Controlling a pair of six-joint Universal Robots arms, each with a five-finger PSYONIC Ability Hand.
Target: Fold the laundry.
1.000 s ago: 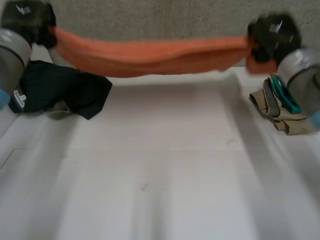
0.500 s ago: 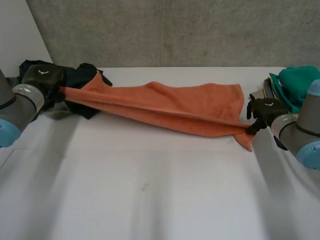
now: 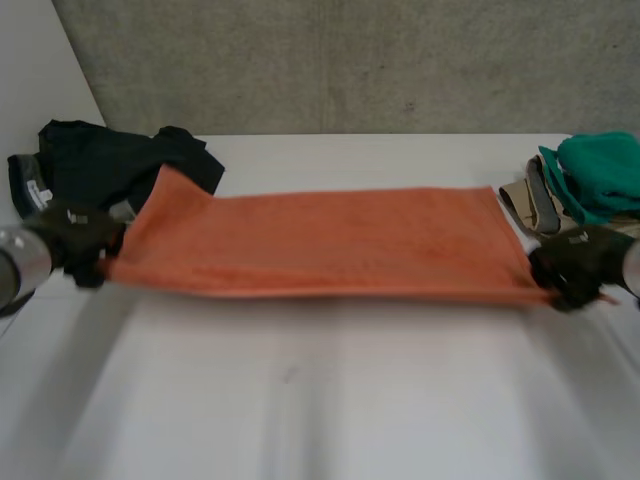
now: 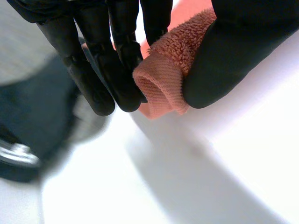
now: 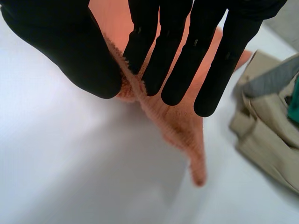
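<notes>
An orange towel [image 3: 330,245] is stretched between my hands over the middle of the white table [image 3: 320,400], its near edge held up, folded double. My left hand [image 3: 72,235] pinches the towel's near left corner [image 4: 166,77] between its fingers [image 4: 112,70] and thumb. My right hand [image 3: 580,262] pinches the near right corner [image 5: 177,121] the same way, fingers [image 5: 187,51] on one side and thumb on the other. Both hands are moving, a little above the tabletop.
A dark navy garment [image 3: 110,165] is heaped at the back left, just behind my left hand. A green cloth [image 3: 600,170] on a folded beige garment [image 3: 535,205] lies at the back right, also seen beside my right hand [image 5: 266,126]. A concrete wall [image 3: 350,60] stands behind the table.
The towel was held up high and bunched between both hands. It has come down toward me and is now being laid down on the table, both hands lower and nearer the front.
</notes>
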